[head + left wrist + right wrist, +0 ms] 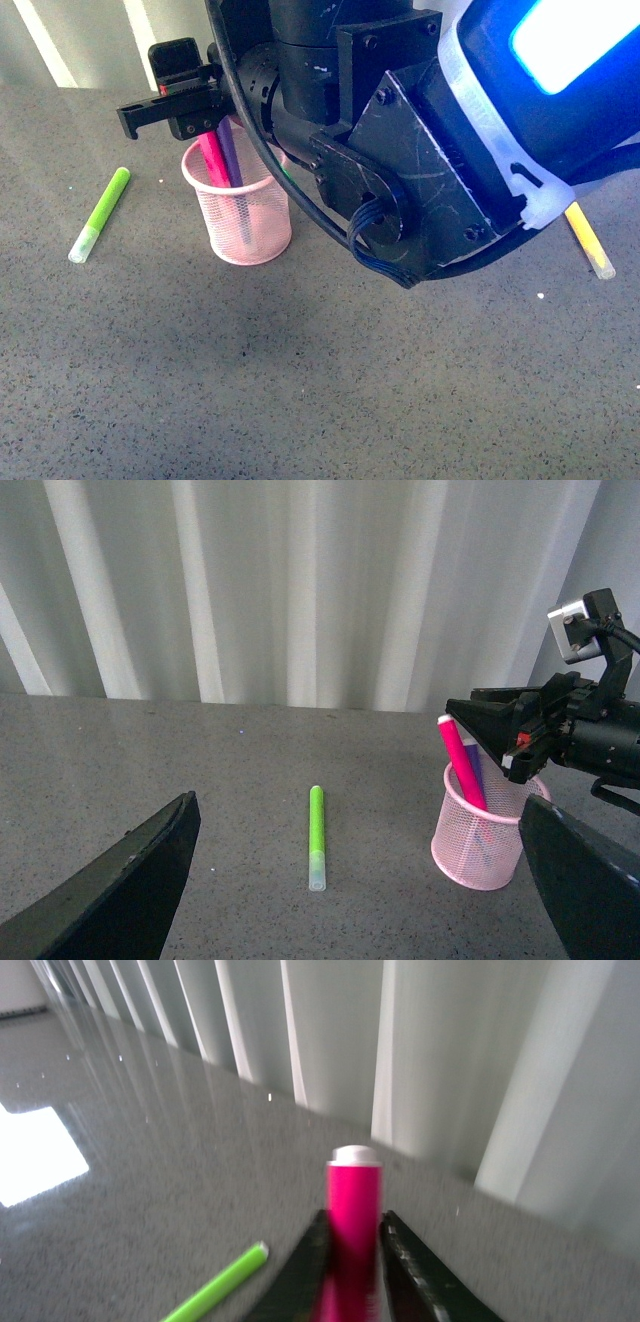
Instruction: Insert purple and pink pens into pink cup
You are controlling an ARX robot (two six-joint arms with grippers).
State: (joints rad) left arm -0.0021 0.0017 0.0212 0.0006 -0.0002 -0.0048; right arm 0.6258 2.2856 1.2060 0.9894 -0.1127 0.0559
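The right gripper (190, 118) is opening around the pink pen (214, 160), which is leaning steeply inside the cup (255, 240) directly below, beside the purple pen (230, 150).

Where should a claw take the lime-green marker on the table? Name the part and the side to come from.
Grip the lime-green marker at mid-barrel, coming straight down from above with the fingers across its width. It lies flat on the table, so only its top and sides are free, and the barrel is slim and round. Nothing lies close beside it; the pink cup stands well apart. The left claw already looks down on it.
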